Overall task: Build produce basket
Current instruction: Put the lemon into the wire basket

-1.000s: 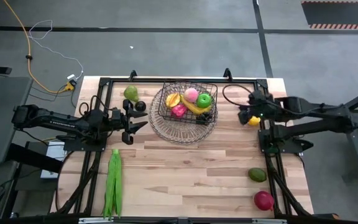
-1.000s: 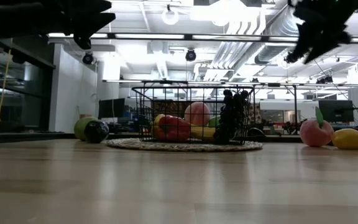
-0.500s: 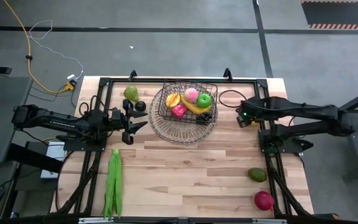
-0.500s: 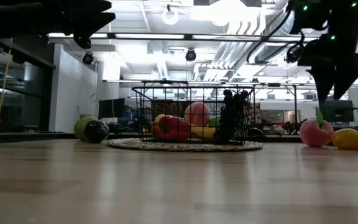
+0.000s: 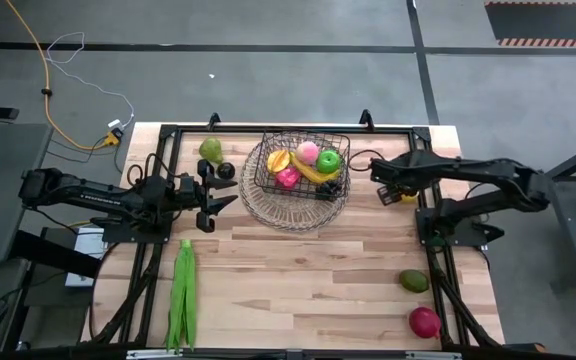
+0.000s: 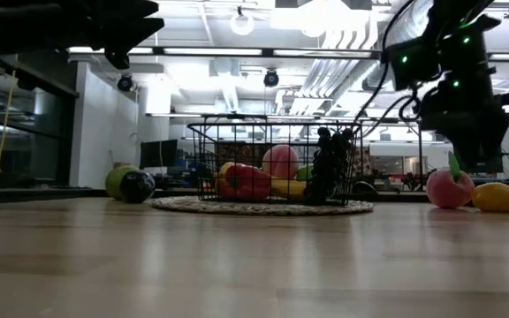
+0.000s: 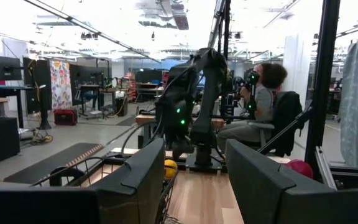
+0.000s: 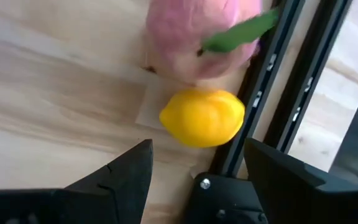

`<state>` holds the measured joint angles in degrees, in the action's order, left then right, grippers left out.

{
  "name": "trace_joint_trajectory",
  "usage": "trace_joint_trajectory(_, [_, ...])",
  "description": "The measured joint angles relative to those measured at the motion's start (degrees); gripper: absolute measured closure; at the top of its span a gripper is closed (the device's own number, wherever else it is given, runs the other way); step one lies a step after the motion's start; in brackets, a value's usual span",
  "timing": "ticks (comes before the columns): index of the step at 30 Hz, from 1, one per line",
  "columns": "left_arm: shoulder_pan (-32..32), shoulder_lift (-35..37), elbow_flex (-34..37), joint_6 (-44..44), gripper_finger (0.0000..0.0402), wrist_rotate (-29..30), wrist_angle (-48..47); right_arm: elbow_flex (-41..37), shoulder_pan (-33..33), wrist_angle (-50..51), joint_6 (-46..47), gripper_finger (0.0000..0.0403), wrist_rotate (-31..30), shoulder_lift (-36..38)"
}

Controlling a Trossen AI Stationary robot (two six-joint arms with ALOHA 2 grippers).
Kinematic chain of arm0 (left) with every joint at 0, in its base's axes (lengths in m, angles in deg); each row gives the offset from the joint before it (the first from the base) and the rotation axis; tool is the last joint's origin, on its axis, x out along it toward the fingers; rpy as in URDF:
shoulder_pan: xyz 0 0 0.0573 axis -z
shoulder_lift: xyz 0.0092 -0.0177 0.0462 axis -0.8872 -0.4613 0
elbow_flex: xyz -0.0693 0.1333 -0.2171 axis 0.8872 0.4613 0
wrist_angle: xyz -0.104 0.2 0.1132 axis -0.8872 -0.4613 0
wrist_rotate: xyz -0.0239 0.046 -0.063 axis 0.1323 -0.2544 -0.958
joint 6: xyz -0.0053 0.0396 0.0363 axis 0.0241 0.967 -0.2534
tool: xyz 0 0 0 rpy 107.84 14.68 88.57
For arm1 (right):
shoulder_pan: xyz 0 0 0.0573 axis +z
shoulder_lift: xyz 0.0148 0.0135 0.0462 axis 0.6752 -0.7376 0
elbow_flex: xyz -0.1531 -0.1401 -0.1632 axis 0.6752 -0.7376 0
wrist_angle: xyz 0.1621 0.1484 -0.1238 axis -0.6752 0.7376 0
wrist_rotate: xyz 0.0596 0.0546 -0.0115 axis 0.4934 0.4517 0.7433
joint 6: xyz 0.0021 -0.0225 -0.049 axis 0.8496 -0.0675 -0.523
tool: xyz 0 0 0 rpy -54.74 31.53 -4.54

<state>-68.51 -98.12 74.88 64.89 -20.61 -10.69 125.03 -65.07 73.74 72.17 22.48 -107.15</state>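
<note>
The wire basket (image 5: 264, 176) stands on a round woven mat at the table's far middle. It holds a banana, a green apple, pink pieces and dark grapes (image 6: 330, 168). To its right, a yellow lemon (image 8: 202, 117) and a pink peach with a green leaf (image 8: 197, 43) lie on the table beside the black frame rail. My right gripper (image 8: 197, 180) hangs open just above them, fingers pointing steeply down; the low view shows it (image 6: 477, 159) over the peach (image 6: 450, 188). My left gripper (image 5: 220, 192) waits open, left of the basket, raised.
A green pear (image 5: 210, 150) and a dark round fruit (image 5: 226, 170) lie at the far left. Long green pods (image 5: 182, 295) lie near the front left. A greenish fruit (image 5: 414, 281) and a red apple (image 5: 424, 321) lie at the front right. Black frame rails (image 8: 272, 87) edge the table.
My right gripper has come down toward the lemon and the peach and shifted a little toward the table's front. It has tipped from nearly level to pointing steeply down. Its fingers stay open. No fruit has moved.
</note>
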Motion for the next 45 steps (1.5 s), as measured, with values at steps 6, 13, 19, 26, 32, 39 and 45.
trace_joint_trajectory(6, [0.0, 0.0, 0.0, 0.0, 0.0243, 0.0, 0.0, -0.4, -0.7, -1.1, -4.7, 0.0161, 1.6, -6.2])
trace_joint_trajectory(13, [0.0, 0.0, 0.0, -0.5, 0.0243, 0.0, -0.3, -4.7, -0.7, -4.3, -7.8, 0.0161, 0.0, -10.4])
trace_joint_trajectory(19, [0.0, 0.0, 0.0, -0.5, 0.0243, 0.0, -0.3, -5.6, -0.7, -5.6, -8.1, 0.0161, -3.2, -11.3])
trace_joint_trajectory(26, [0.0, 0.0, 0.0, -0.5, 0.0243, 0.0, -0.3, -5.6, -0.7, -6.7, -5.2, 0.0161, -4.9, -11.3])
trace_joint_trajectory(32, [0.0, 0.0, 0.0, -0.5, 0.0243, 0.0, -0.3, -5.6, -0.7, -7.7, -5.2, 0.0161, -5.0, -11.3])
trace_joint_trajectory(39, [0.0, 0.0, 0.0, -0.5, 0.0243, 0.0, -0.3, -5.6, -0.7, -10.1, -5.2, 0.0161, -7.2, -11.3])
trace_joint_trajectory(45, [0.0, 0.0, 0.0, -0.5, 0.0243, 0.0, -0.3, -5.8, -2.4, -10.0, -5.9, 0.0161, -7.6, -11.3])
